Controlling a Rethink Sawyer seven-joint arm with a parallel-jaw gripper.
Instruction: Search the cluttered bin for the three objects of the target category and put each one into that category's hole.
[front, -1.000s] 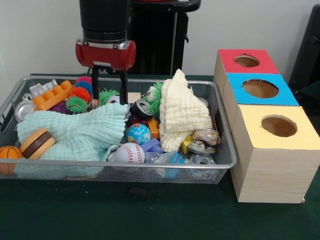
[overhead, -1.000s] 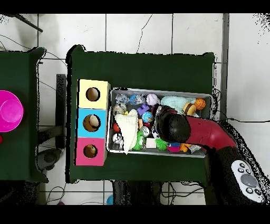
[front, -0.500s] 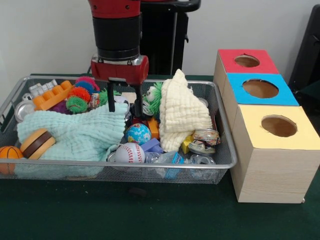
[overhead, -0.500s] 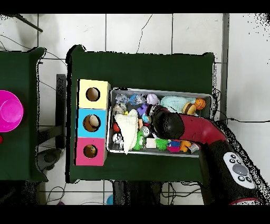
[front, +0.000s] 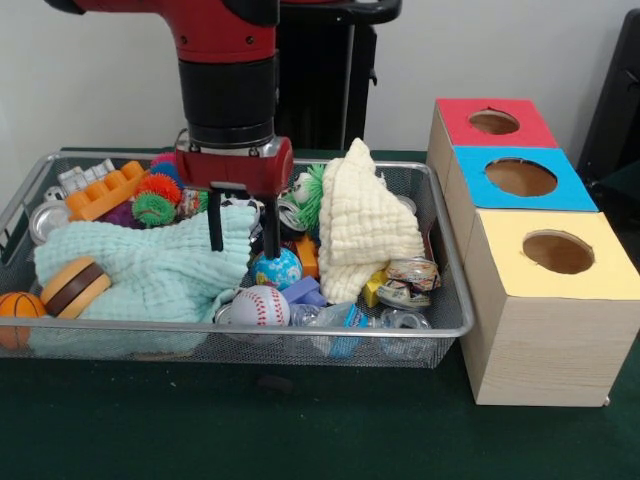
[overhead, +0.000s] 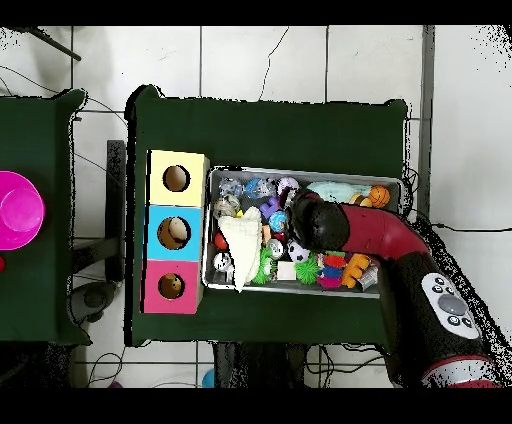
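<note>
- The gripper (front: 243, 232) hangs inside the wire bin (front: 300, 328), its two thin black fingers (front: 271, 228) spread apart with nothing between them.
- One finger comes down over the edge of the mint cloth (front: 150, 268); the other stands just above the blue globe ball (front: 276, 268).
- A baseball (front: 259, 306) lies against the bin's near rail, just in front of the globe ball, and a basketball (front: 18, 306) sits at the bin's corner beside a toy burger (front: 74, 286).
- A cream cloth (front: 366, 225) stands heaped toward the bin's right end, with crushed cans (front: 408, 281) at its foot; their print is too small to read.
- Spiky balls (front: 155, 196) and an orange block (front: 106, 190) lie along the far side.
- Beside the bin stand three boxes, each with a round hole in its top: red (front: 494, 122), blue (front: 521, 177) and yellow (front: 557, 252).
- From overhead, the red arm (overhead: 385, 235) reaches across the bin (overhead: 300, 290). I can read no writing anywhere.
</note>
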